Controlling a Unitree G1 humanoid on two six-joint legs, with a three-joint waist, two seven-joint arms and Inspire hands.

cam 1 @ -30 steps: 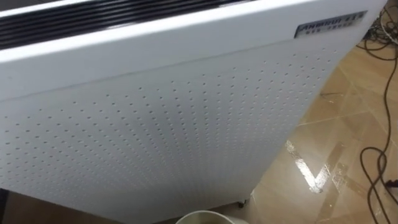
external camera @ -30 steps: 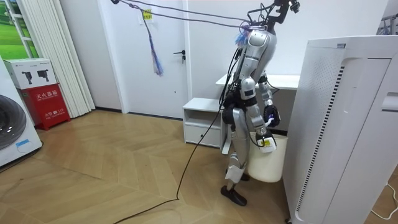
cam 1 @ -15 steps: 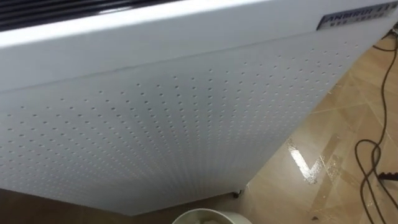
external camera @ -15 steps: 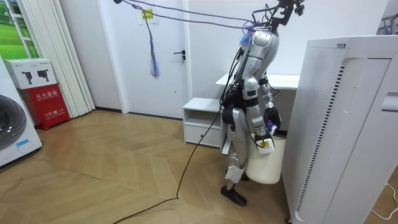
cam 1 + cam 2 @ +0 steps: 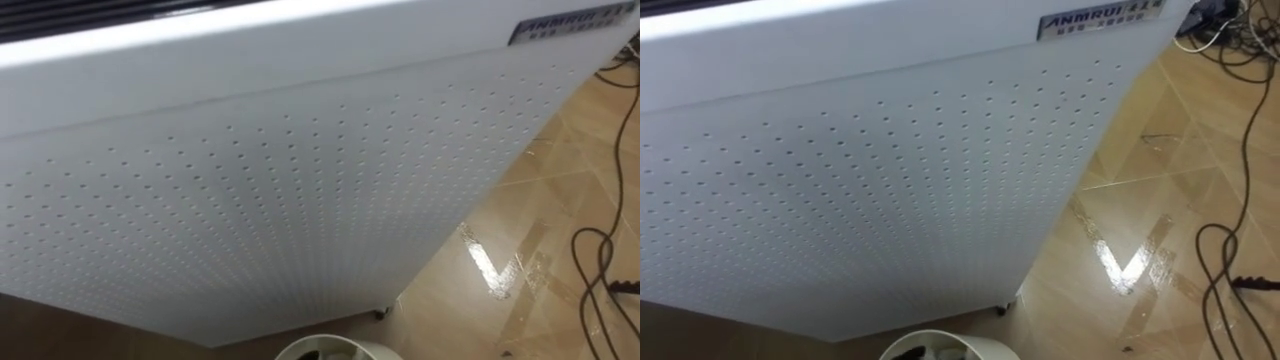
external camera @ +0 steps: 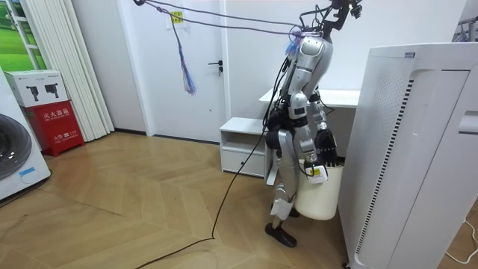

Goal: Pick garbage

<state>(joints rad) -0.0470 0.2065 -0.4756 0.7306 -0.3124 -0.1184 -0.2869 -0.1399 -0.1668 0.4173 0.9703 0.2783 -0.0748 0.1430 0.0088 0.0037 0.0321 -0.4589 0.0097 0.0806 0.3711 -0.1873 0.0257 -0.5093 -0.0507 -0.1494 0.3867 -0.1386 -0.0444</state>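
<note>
Room view: left hand (image 6: 326,143) and right hand (image 6: 317,171) above upright bin (image 6: 321,200), grips unreadable.

I stand facing the tall white unit (image 6: 418,149); white bin (image 6: 321,198) touching my legs, low white cabinet (image 6: 243,146) behind me.

Both eye views look from the robot's head, side by side, tipped steeply down and very close to the perforated white cabinet (image 5: 300,200). Its face spreads from 9 o'clock through 12 to 2 o'clock. The wooden floor (image 5: 540,275) lies at 4 o'clock, and the rim of the bin (image 5: 335,349) is at 6 o'clock. In the right eye view everything sits slightly further left. The room view stands well off, looking level at the robot's side, with the cabinet at 3 o'clock and the bin just beside it. All three views share the cabinet, bin and floor.
</note>
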